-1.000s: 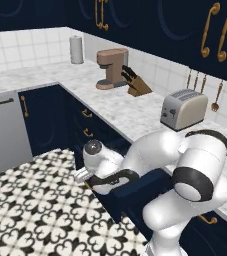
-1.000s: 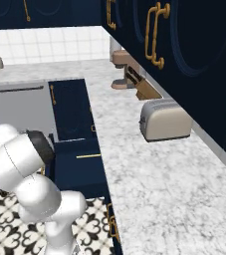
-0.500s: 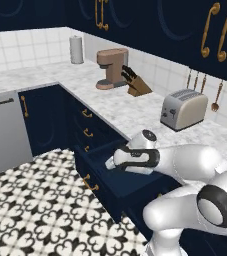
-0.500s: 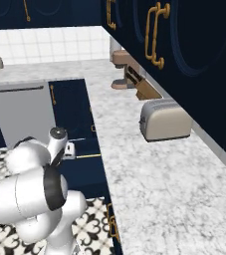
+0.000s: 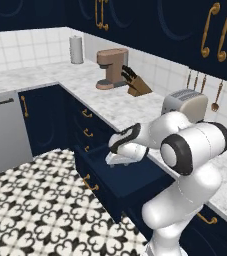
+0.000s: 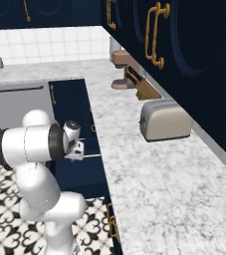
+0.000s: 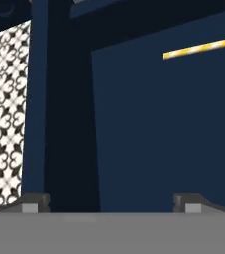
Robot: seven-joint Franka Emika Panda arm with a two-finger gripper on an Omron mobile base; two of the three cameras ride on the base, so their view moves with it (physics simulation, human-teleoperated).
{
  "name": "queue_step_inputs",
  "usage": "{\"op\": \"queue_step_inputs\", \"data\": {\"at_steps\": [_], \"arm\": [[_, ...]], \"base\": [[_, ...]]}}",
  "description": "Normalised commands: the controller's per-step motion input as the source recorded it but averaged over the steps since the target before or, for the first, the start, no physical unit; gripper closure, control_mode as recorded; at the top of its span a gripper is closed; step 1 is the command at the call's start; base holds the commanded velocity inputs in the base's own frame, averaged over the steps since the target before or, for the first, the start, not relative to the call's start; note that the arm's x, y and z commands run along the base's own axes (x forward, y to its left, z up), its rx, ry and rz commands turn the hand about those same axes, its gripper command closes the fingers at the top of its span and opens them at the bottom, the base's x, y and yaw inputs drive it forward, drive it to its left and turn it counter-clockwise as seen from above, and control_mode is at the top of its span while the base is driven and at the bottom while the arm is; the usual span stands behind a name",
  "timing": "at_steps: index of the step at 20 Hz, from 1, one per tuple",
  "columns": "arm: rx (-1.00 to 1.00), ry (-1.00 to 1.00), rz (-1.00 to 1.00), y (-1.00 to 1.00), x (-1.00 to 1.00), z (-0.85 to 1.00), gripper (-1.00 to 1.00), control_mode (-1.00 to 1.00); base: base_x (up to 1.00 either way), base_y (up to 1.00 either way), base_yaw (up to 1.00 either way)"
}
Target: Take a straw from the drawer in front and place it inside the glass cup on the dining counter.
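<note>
One white arm bent low over open drawer (image 5: 135,182), hand (image 7: 109,202) spread wide and empty, straw (image 7: 201,48) beyond

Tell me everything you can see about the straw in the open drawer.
The thin yellow-and-white striped straw lies flat on the floor of the open navy-blue drawer, near one inner wall in the hand view. It looks straight, like paper or plastic; one end shows, the other runs out of the picture. Nothing else touches it. The open gripper hangs above the drawer floor, well apart from it.
</note>
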Motion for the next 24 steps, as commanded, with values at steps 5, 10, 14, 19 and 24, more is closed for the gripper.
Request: {"op": "queue_step_inputs", "data": {"at_steps": [5, 10, 14, 19, 24], "arm": [[-0.02, 0.08, 0.00, 0.23, 0.04, -0.71, -1.00, -1.00], [0.00, 0.03, 0.00, 0.36, 0.01, -0.69, -1.00, -1.00], [0.02, 0.01, 0.00, 0.62, 0.00, -0.57, -1.00, -1.00], [0.00, 0.00, 0.00, 0.98, -0.10, -0.14, -1.00, -1.00], [0.00, 0.00, 0.00, 0.92, -0.30, 0.10, -1.00, -1.00]], "base": [[0.00, 0.00, 0.00], [0.00, 0.00, 0.00], [0.00, 0.00, 0.00], [0.00, 0.00, 0.00], [0.00, 0.00, 0.00]]}}
